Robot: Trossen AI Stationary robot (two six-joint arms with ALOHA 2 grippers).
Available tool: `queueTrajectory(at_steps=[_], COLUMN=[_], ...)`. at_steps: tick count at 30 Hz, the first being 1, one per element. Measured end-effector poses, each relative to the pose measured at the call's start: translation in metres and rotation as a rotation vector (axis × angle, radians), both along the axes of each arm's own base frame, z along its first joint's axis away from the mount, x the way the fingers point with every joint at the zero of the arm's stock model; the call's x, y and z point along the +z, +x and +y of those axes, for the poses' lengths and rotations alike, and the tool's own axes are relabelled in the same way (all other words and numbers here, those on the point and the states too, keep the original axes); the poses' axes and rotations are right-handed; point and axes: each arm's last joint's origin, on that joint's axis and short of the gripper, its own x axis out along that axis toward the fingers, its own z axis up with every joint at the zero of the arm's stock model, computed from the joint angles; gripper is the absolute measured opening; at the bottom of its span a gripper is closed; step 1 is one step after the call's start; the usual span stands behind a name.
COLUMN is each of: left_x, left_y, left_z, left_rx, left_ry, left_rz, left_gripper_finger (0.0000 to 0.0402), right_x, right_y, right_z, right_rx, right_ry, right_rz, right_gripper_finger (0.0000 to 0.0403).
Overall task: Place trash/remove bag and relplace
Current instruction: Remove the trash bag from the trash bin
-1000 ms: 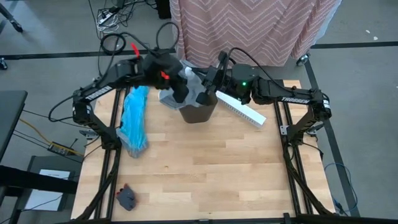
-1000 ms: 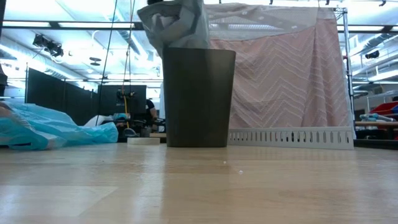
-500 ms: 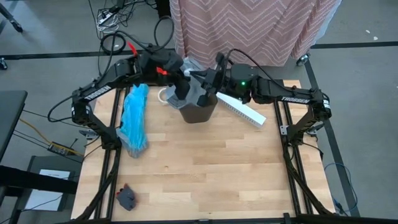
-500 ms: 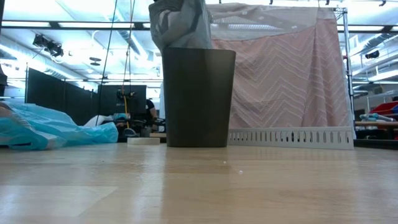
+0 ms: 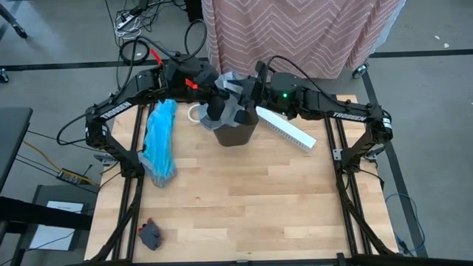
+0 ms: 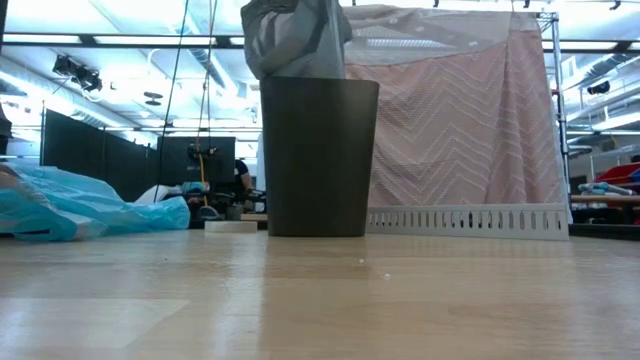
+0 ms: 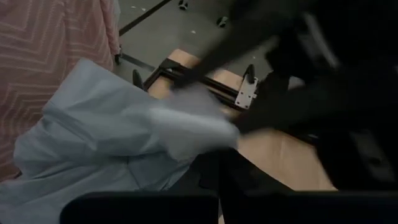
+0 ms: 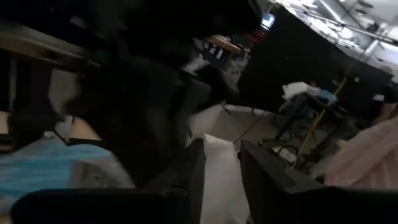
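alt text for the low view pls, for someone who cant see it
A dark bin stands upright on a wooden table, with a crumpled light grey bag bunched above its rim. A turquoise bag lies on the table at the left, and a long white box lies behind the bin to the right.

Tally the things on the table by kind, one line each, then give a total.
Grey bag, rising out of the bin: 1
Turquoise bag: 1
Dark bin: 1
Long white box: 1
White tape ring: 1
Small dark object at the near left corner: 1
Total: 6
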Motion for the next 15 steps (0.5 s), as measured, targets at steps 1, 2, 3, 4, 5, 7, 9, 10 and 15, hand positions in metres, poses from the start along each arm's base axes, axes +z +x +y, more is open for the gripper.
queueTrajectory(at_steps=[1,2,3,4,5,7,9,10,15], left_x=[0.000,0.000,0.000,0.001,0.001,0.000,-0.001,-0.001,-0.005], left_y=[0.000,0.000,0.000,0.001,0.001,0.001,0.001,0.001,-0.002], left_z=[-0.001,-0.001,-0.001,-0.002,-0.002,-0.003,-0.004,-0.005,-0.006], left_rx=[-0.001,-0.001,-0.003,-0.005,-0.008,-0.015,-0.022,-0.025,-0.031], left_ry=[-0.004,-0.004,-0.004,-0.003,-0.003,0.002,0.004,0.002,-0.004], left_rz=[-0.002,-0.003,-0.004,-0.006,-0.006,-0.001,0.011,0.018,0.070], left_gripper_finger=[0.0000,0.0000,0.0000,0.0000,0.0000,0.0000,0.0000,0.0000,0.0000], right_x=[0.000,0.000,0.000,0.000,0.000,-0.001,-0.003,-0.004,-0.012], right_y=[0.000,-0.001,-0.001,-0.001,-0.001,0.000,0.000,0.000,-0.001], right_z=[-0.002,-0.004,-0.005,-0.007,-0.008,-0.010,-0.010,-0.010,-0.010], right_rx=[-0.006,-0.005,-0.003,-0.002,-0.002,-0.007,-0.008,-0.009,-0.012], right_ry=[0.004,0.010,0.015,0.019,0.026,0.046,0.061,0.063,0.081], right_rz=[0.001,-0.002,-0.005,-0.006,-0.010,-0.019,-0.009,0.000,0.075], right_gripper_finger=[0.0092,0.0093,0.0093,0.0092,0.0091,0.0089,0.0087,0.0086,0.0086])
